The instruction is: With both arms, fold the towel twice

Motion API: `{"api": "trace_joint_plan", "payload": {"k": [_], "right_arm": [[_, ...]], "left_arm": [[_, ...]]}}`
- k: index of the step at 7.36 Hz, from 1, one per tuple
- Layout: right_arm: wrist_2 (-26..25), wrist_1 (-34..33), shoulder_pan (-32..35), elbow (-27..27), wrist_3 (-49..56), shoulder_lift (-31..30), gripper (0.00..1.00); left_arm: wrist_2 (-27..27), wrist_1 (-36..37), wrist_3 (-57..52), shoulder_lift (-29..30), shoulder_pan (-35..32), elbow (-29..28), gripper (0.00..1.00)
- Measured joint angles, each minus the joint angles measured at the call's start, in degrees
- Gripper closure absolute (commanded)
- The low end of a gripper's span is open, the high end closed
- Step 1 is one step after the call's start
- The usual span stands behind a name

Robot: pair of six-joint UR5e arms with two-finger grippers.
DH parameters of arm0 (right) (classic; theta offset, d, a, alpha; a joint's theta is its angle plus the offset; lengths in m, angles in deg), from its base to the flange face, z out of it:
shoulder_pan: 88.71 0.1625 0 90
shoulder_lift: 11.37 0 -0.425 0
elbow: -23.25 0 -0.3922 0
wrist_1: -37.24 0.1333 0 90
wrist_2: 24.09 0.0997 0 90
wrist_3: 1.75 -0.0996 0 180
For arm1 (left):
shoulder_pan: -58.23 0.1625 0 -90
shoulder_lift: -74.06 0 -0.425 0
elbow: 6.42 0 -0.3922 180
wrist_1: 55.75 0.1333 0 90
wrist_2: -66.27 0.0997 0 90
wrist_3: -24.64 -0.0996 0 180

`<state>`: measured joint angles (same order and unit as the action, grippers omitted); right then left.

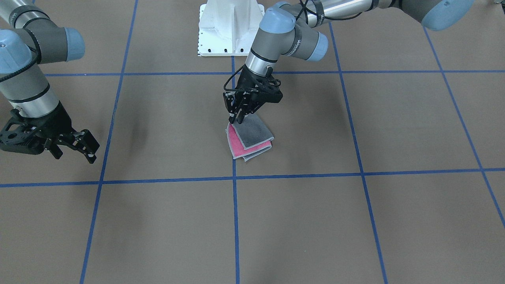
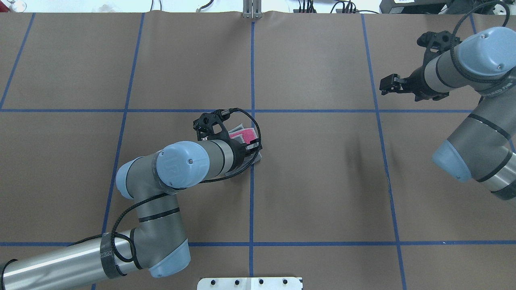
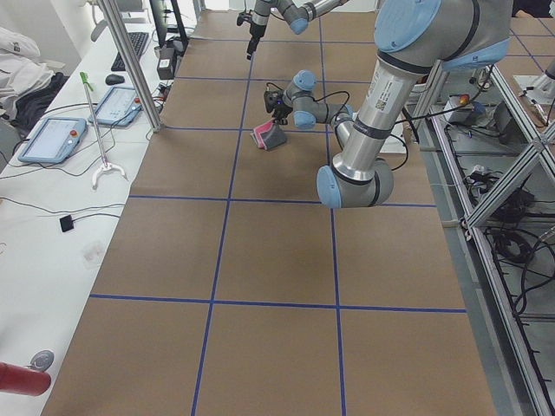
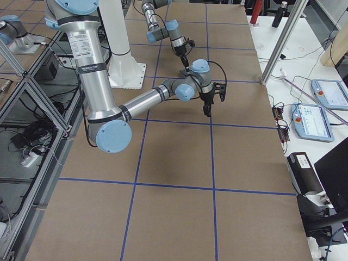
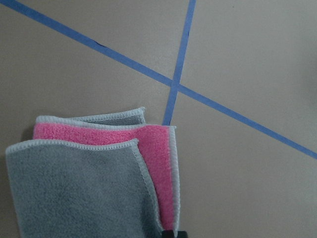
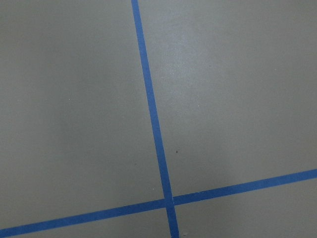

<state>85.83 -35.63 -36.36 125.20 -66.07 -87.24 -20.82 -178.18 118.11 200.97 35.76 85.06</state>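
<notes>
The towel [image 1: 252, 136] lies folded on the brown table near the centre, dark grey on top, with pink and light grey stitched edges showing in layers. It also shows in the overhead view [image 2: 246, 134] and the left wrist view [image 5: 99, 173]. My left gripper [image 1: 238, 117] points down at the towel's corner nearest the robot, with its fingers slightly apart above the top grey layer. My right gripper [image 1: 75, 156] is open and empty, held above the table far to the side, as the overhead view [image 2: 385, 85] also shows.
The white pedestal base [image 1: 230, 27] stands at the robot's edge of the table. Blue tape lines [image 1: 235, 221] grid the brown surface. A side bench with tablets [image 3: 52, 139] and a metal post [image 3: 130, 61] runs along the far edge.
</notes>
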Motion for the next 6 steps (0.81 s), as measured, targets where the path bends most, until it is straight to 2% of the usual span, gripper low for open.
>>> {"api": "trace_joint_plan", "payload": {"k": [2, 4, 6], "right_arm": [[3.13, -0.14, 1.71, 0.03, 1.93, -0.10, 0.00], [7.19, -0.54, 6.42, -0.04, 10.71, -2.60, 0.00], [11.98, -0.70, 14.42, -0.30, 24.98, -8.54, 0.00]], "left_arm": [[-3.46, 0.07, -6.48, -0.67, -2.44, 0.81, 0.00], [-14.07, 0.05, -16.54, -5.58, -9.84, 2.64, 0.00], [-26.31, 0.08, -31.45, -14.87, -21.04, 5.78, 0.00]]}}
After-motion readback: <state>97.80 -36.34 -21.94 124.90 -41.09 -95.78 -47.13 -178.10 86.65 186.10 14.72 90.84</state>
